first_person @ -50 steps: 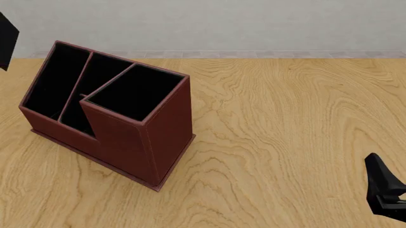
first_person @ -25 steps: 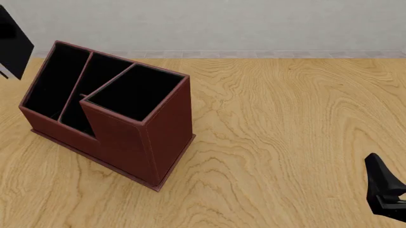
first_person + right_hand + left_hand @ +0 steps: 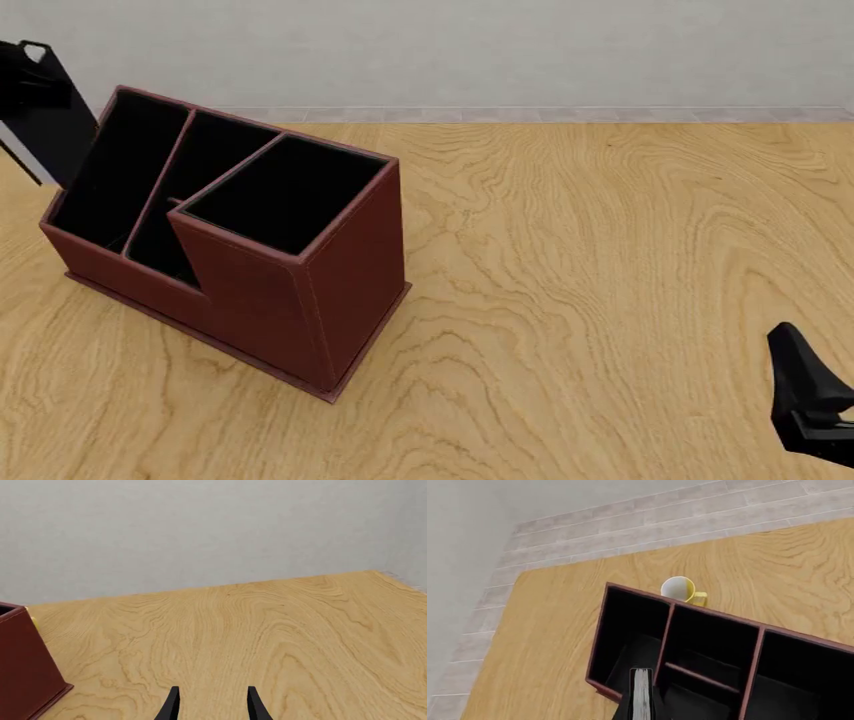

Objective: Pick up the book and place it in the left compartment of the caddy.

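The black book (image 3: 51, 118) hangs in the air at the far left, just above and beside the left wall of the reddish-brown caddy (image 3: 314, 290). In the left wrist view its white page edges (image 3: 641, 695) point down over the near end of the left compartment (image 3: 627, 640), the long narrow slot (image 3: 118, 165). My left gripper (image 3: 641, 714) is shut on the book, and its fingers are mostly hidden by the covers. My right gripper (image 3: 212, 707) stays low at the table's near right (image 3: 807, 400), open with nothing between its fingers.
A white and yellow mug (image 3: 682, 589) stands on the table right behind the caddy's back wall. The caddy's tall square section (image 3: 287, 190) rises at its near right corner. The wooden table (image 3: 614, 250) ends at a wall behind.
The book has moved right, toward the caddy's left wall, and more of it now shows in the front view. The right arm has not moved.
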